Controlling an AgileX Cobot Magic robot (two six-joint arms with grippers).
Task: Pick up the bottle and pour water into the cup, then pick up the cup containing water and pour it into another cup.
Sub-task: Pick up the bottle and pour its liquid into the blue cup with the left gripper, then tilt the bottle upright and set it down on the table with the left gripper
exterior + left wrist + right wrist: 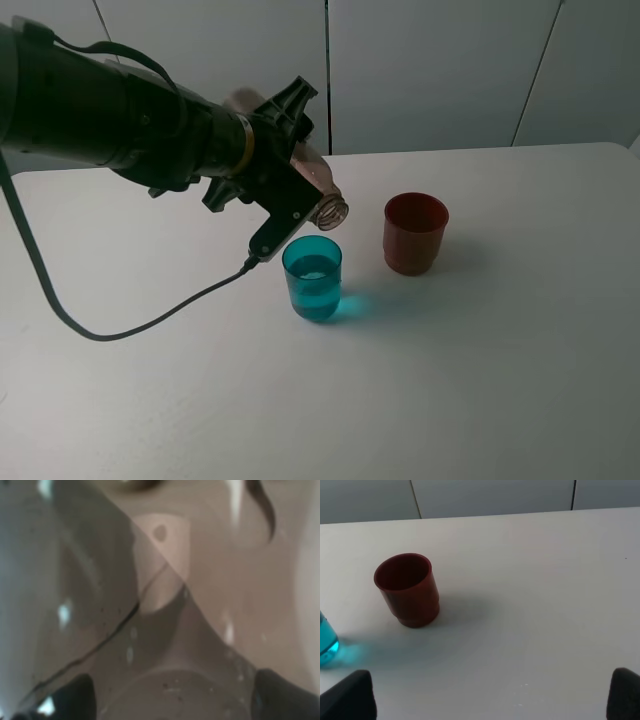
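Exterior high view: the left jaws are clamped shut on the bottle (318,185), which is tipped steeply so that its open neck hangs just above the rim of the teal cup (312,280). That cup stands on the counter (480,380) and is partly filled with water.

The likeliest trouble is a spill. The neck appears to sit over the rim's edge rather than the cup's centre, so water could run down the outside or splash onto the counter. A slight dip of the arm could also knock the light cup over.

The red-brown cup (415,232) stands near the teal one on its right, not touching it, and a sideways swing of the bottle might clip it. A black cable (150,315) loops over the counter from the left wrist and ends close to the teal cup, where it could snag.

In the left wrist view the bottle (150,630) fills the frame in a blur, showing little more. In the right wrist view the right jaws are spread wide and empty, well apart from the red-brown cup (410,590), with nothing between.
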